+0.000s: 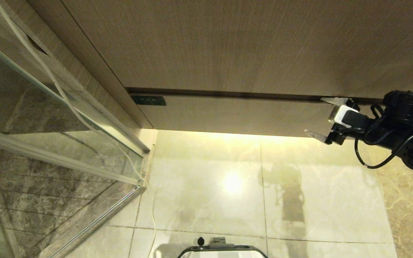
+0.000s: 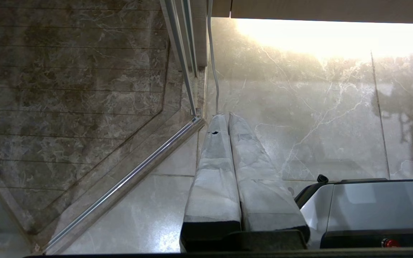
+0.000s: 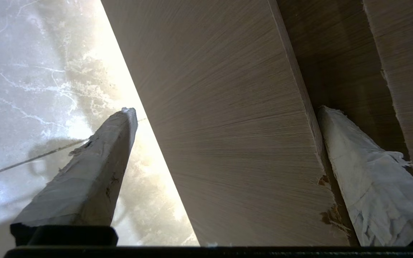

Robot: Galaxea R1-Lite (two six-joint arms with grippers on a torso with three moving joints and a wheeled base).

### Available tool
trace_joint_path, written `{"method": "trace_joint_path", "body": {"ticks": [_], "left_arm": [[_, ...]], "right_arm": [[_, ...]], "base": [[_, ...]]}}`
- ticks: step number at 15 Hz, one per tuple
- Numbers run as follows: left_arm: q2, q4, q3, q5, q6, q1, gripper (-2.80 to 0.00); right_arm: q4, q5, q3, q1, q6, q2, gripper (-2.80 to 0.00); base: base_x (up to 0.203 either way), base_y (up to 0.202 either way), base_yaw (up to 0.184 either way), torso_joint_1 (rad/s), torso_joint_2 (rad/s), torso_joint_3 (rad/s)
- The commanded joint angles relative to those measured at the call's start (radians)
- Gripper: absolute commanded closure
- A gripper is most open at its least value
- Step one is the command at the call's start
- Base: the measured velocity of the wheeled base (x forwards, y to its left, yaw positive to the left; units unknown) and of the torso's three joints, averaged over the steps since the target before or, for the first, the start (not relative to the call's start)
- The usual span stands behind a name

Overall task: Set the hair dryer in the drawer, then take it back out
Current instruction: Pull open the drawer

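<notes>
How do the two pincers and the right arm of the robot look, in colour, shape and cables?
The right pincer has two long tapered fingers wrapped in whitish, frayed tape, set on a black base with a white block behind it. The right arm is black and bulky, with loose black cables looping beside it. The left pincer has the same tape-wrapped tapered fingers on a black base.
</notes>
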Motion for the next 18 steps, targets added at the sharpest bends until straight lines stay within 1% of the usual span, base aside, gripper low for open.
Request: {"method": "trace_joint_path", "body": {"ticks": [1,2,18], "left_arm": [[0.000,0.000,0.002,0.000,-0.001,0.000,0.00],[0.000,0.000,0.002,0.000,-0.001,0.000,0.00],[0.000,0.000,0.000,0.000,-0.001,0.000,0.00]], "right_arm": [[-0.001,0.003,0.018,0.000,-0.001,0.000,-2.80],[-0.001,0.001,0.028,0.000,0.016,-0.002,-2.80],[0.032,-0.006,0.051,0.004,0.019,-0.025,-2.80]], "base": [[0.000,0.000,0.000,0.000,0.00,0.000],[0.000,0.000,0.000,0.000,0.00,0.000],[0.000,0.000,0.000,0.000,0.00,0.000]]}}
